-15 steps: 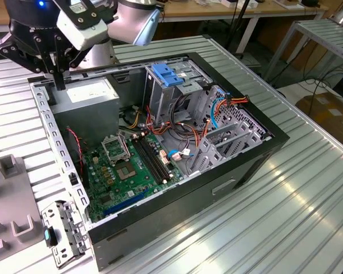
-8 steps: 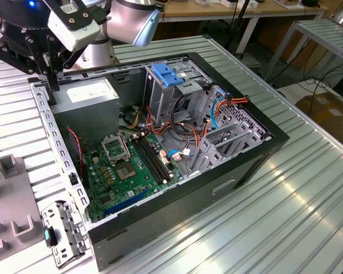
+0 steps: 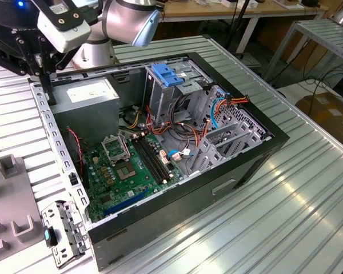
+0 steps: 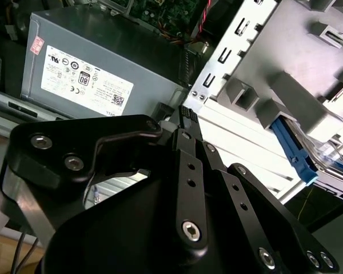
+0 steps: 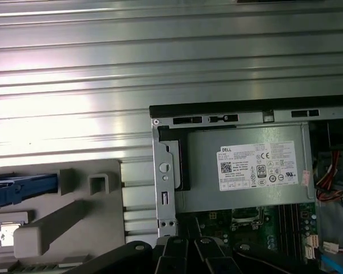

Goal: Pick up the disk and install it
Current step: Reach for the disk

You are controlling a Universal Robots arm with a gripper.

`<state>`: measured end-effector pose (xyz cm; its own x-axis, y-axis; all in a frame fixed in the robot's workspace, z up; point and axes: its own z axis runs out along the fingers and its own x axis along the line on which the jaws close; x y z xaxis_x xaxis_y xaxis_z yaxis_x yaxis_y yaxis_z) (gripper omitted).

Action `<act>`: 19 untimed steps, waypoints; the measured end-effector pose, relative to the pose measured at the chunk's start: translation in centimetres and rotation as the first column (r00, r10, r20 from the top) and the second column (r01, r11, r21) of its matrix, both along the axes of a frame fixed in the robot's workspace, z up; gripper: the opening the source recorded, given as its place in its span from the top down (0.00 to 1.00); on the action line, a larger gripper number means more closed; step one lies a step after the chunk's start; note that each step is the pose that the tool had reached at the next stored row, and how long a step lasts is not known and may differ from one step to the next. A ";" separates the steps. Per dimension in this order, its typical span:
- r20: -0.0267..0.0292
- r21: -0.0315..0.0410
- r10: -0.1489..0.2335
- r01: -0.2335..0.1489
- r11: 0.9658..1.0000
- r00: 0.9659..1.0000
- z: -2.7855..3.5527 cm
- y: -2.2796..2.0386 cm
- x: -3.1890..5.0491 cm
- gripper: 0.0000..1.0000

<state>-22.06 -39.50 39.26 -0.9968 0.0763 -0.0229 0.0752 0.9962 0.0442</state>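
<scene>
The disk rests in the grey holder beside the open computer case; I see its blue side rail. In the second wrist view the same blue rail of the disk lies past the holder's blocks. My black gripper hangs over the case's rim by the power supply, well apart from the disk. It looks shut with nothing in it. In the exterior view the gripper stands at the case's far corner on the exterior view's left.
The grey power supply with a white sticker fills that corner of the case. Further in are the green mainboard, a drive cage with a blue latch and loose cables. Everything stands on a ribbed metal table.
</scene>
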 end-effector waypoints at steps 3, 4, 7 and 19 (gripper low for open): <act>0.000 0.000 0.000 0.000 1.000 1.000 0.00 0.00 -0.39 0.89; 0.000 0.000 0.000 0.000 1.000 1.000 0.00 0.01 -0.49 0.89; 0.000 0.000 0.000 0.000 1.000 1.000 -0.01 0.01 -0.87 0.89; 0.000 0.000 0.000 0.000 1.000 1.000 -0.01 0.03 -2.41 0.89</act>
<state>-24.47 -39.47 39.26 -0.9968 0.0762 -0.0229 0.0751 0.9962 0.0442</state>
